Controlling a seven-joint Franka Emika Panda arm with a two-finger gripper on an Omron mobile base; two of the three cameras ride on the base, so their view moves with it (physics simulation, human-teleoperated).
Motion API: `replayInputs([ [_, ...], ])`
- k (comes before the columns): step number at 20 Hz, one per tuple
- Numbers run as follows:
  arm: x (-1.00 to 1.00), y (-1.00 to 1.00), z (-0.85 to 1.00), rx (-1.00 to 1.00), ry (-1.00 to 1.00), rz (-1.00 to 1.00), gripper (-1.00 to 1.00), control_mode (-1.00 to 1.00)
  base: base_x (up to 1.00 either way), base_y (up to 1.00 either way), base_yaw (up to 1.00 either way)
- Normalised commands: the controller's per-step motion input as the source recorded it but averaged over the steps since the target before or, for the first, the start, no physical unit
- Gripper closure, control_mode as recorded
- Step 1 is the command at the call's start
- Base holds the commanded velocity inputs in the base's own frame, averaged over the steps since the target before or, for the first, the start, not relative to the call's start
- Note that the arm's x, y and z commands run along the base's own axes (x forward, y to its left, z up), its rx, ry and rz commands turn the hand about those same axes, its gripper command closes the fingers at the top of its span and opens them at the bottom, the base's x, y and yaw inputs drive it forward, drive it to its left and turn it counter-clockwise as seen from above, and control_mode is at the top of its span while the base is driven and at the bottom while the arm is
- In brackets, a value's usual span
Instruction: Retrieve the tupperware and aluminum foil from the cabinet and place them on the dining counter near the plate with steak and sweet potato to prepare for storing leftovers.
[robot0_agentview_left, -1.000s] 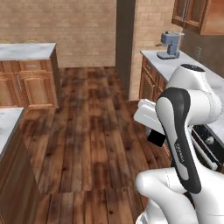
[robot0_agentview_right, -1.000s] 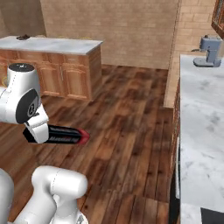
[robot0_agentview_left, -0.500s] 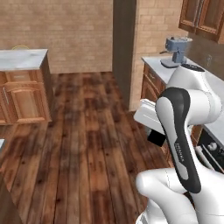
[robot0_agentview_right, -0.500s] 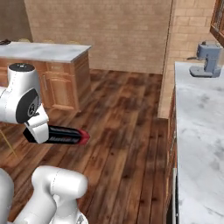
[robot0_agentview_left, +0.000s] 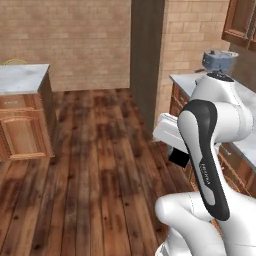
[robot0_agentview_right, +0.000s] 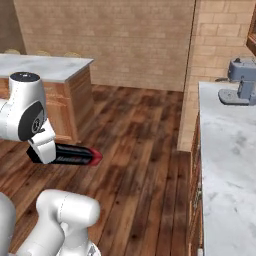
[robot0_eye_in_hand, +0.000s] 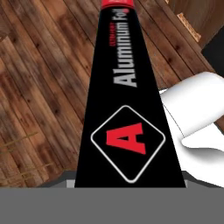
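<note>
Overhead, carried above the wooden floor (robot0_agentview_right: 145, 150), well clear of the marble worktop (robot0_agentview_right: 227, 150) with its grey appliance (robot0_agentview_right: 240, 87). Folded back on itself, white arm (robot0_agentview_left: 210, 150) bent tightly at the elbow, hand low beside the body. Clamped in the gripper (robot0_agentview_right: 42, 152): the aluminum foil (robot0_eye_in_hand: 127, 105), lying roughly level, red-capped end pointing away from the hand. Readable on the black side: "Aluminum Foil" in white, plus a red "A" inside a white diamond.

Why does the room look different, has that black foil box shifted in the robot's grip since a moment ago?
No. The aluminum foil juts from the arm as before in the right base view; the wooden counter looks closer because the base drove forward.
</note>
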Motion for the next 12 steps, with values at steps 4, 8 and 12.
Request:
replayInputs([
  [4, 0.0, 0.0, 0.0, 0.0, 0.0, 0.0, 1.0, 1.0, 1.0, 0.0, -0.01],
  [8, 0.0, 0.0, 0.0, 0.0, 0.0, 0.0, 1.0, 1.0, 1.0, 0.0, 0.0],
  [12, 0.0, 0.0, 0.0, 0.0, 0.0, 0.0, 1.0, 1.0, 1.0, 0.0, 0.0],
])
